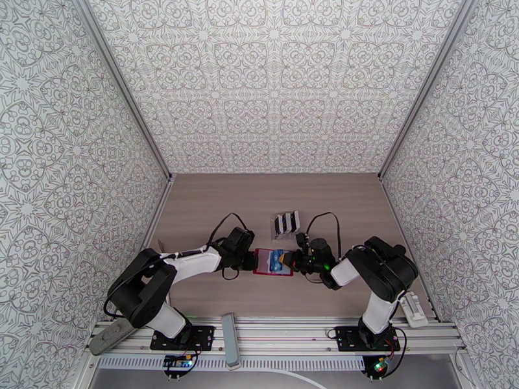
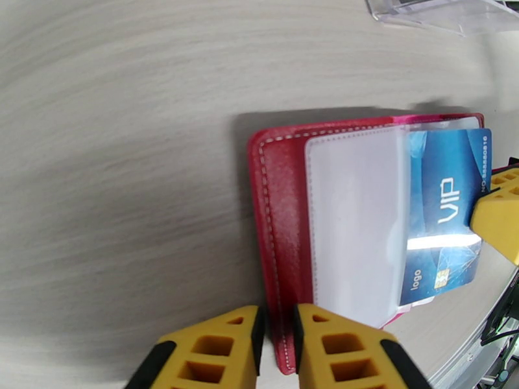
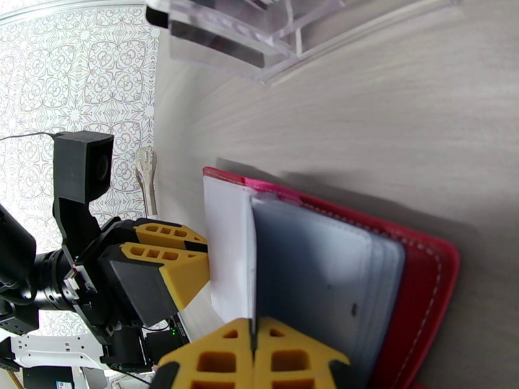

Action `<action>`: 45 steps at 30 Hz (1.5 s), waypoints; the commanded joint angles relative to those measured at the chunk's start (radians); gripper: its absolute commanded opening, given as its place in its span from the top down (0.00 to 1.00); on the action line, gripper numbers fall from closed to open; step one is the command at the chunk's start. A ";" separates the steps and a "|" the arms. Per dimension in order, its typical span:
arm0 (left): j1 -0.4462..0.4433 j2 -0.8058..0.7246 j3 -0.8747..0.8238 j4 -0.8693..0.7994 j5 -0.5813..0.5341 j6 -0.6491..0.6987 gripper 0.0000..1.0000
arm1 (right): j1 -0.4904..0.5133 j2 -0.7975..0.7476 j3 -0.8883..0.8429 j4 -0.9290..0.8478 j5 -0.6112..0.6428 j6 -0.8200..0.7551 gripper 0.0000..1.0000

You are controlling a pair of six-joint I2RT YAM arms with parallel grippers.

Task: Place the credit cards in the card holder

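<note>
An open red card holder [image 2: 279,209] lies flat on the wood-grain tabletop [image 2: 130,157] between the two arms. The left claw [image 2: 277,317] is clenched on the holder's edge, seemingly to pin it in place. The right claw [image 3: 253,329] is clenched on a blue VIP credit card [image 2: 447,209], which sits partly under a clear pocket [image 2: 357,222], apparently mid-insertion. The overhead camera shows a clear stand [image 1: 286,223] of dark cards just beyond the holder. The left wrist camera shows the card's printed face. The right wrist camera shows instead a stack of grey pocket leaves [image 3: 311,273].
</note>
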 commanded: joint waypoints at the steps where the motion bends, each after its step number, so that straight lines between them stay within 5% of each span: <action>1: 0.016 0.026 -0.040 -0.048 -0.041 -0.003 0.78 | -0.006 0.016 0.018 -0.004 -0.011 0.003 1.00; 45: 0.012 0.051 -0.060 0.022 -0.008 -0.031 0.78 | 0.043 -0.013 0.064 -0.118 0.023 -0.015 0.98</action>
